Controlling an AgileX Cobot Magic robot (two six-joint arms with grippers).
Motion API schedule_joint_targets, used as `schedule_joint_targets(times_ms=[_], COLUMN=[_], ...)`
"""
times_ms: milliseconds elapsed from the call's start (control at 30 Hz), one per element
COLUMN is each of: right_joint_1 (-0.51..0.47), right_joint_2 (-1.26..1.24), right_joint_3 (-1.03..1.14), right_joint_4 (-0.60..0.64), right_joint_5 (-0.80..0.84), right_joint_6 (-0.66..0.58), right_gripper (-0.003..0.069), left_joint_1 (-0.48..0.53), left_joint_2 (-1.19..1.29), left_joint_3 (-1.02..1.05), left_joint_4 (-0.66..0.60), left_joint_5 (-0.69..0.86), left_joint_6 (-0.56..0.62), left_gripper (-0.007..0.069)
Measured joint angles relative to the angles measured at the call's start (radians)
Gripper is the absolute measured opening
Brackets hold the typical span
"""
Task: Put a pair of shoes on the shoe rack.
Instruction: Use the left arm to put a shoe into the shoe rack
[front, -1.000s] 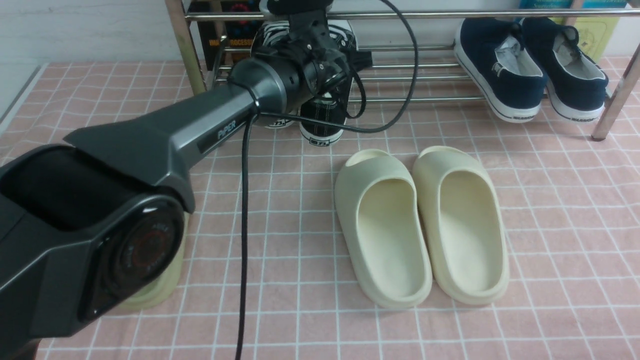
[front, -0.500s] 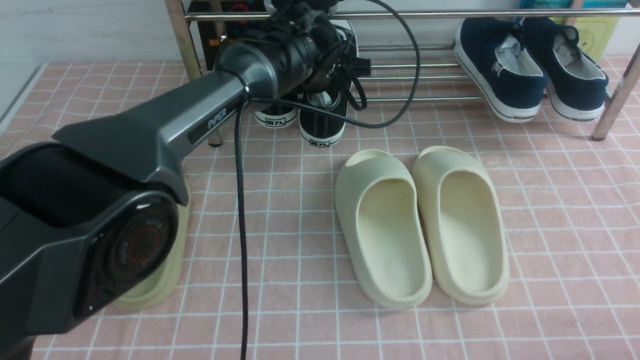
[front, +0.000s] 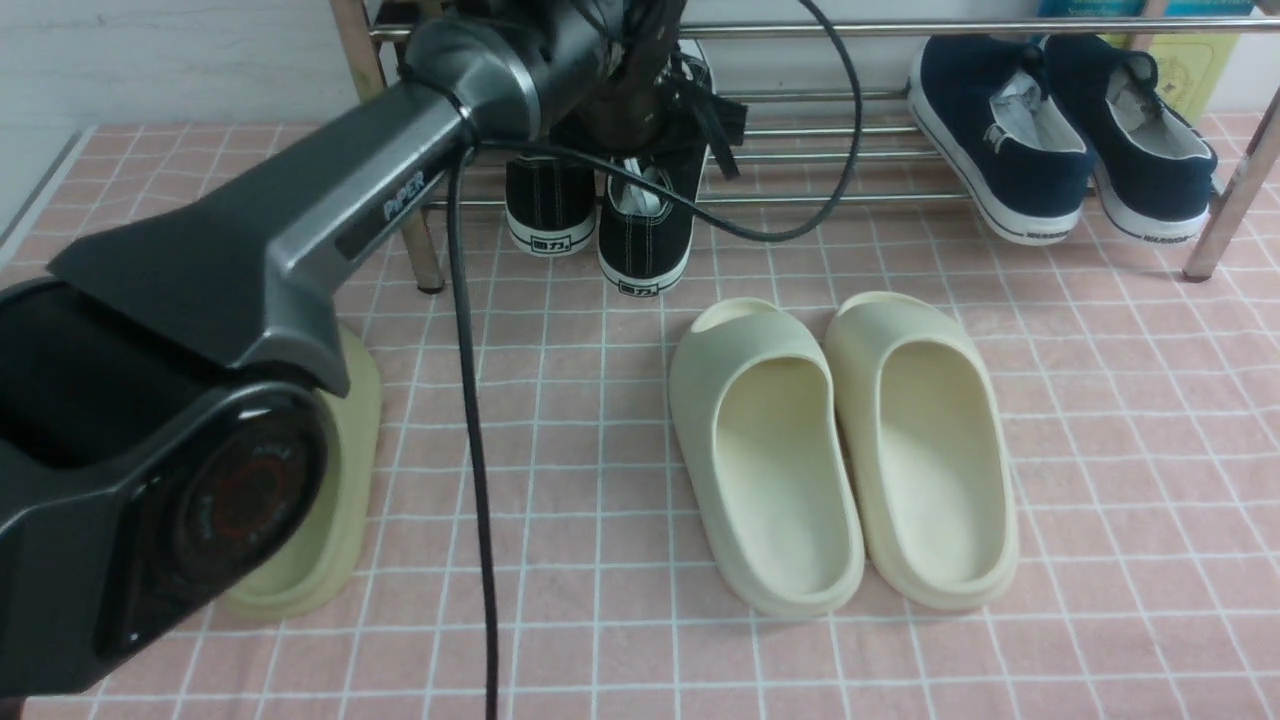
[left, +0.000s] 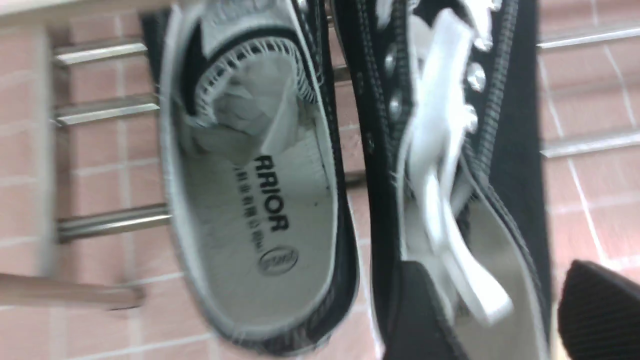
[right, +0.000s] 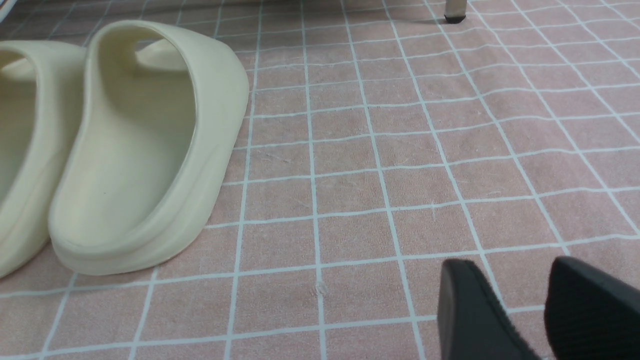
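Black left fingers spread wide, released, astride side wall of 1 sneaker, right fingers apart, empty

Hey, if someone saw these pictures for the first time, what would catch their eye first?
The big dark left arm fills the near left of the front view, stretching to the chrome shoe rack at the back. Below its tip, the black sneakers lie on the rack's lower rods, heels toward the camera. Cream slides lie mid-floor on pink tiles.
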Motion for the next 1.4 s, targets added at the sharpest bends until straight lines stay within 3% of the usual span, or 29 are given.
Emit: schedule_joint_targets(times_ms=[100, 267, 367, 533, 633, 767, 1033, 1167, 1400], right_joint_1=[0.0, 0.0, 0.0, 0.0, 0.0, 0.0, 0.0, 0.0, 0.0], right_joint_2=[0.0, 0.0, 0.0, 0.0, 0.0, 0.0, 0.0, 0.0, 0.0], right_joint_3=[0.0, 0.0, 0.0, 0.0, 0.0, 0.0, 0.0, 0.0, 0.0], right_joint_4=[0.0, 0.0, 0.0, 0.0, 0.0, 0.0, 0.0, 0.0, 0.0], right_joint_5=[0.0, 0.0, 0.0, 0.0, 0.0, 0.0, 0.0, 0.0, 0.0], right_joint_6=[0.0, 0.0, 0.0, 0.0, 0.0, 0.0, 0.0, 0.0, 0.0], right_gripper=[0.024, 0.024, 0.024, 0.024, 0.024, 0.024, 0.024, 0.024, 0.024], left_joint_1=[-0.012, -0.014, -0.013, -0.014, -0.014, -0.014, -0.019, -0.017, -0.017], left_joint_2=[-0.053, -0.061, -0.019, 0.048, 0.085, 0.099, 0.097, 0.097, 0.095], left_joint_3=[-0.006, 0.012, 0.062, 0.108, 0.111, 0.111, 0.114, 0.114, 0.114], left_joint_4=[-0.017, -0.037, -0.09, -0.16, -0.142, -0.065, 0.098, 0.123, 0.085], left_joint_5=[0.068, 0.289, 0.306, 0.303, 0.206, 0.064, -0.11, -0.172, -0.157], left_joint_6=[0.07, 0.151, 0.184, 0.223, 0.215, 0.146, -0.107, -0.199, -0.212], left_gripper=[0.0307, 0.0071, 0.0008, 0.0002, 0.0002, 0.0002, 0.0004, 0.0005, 0.0006])
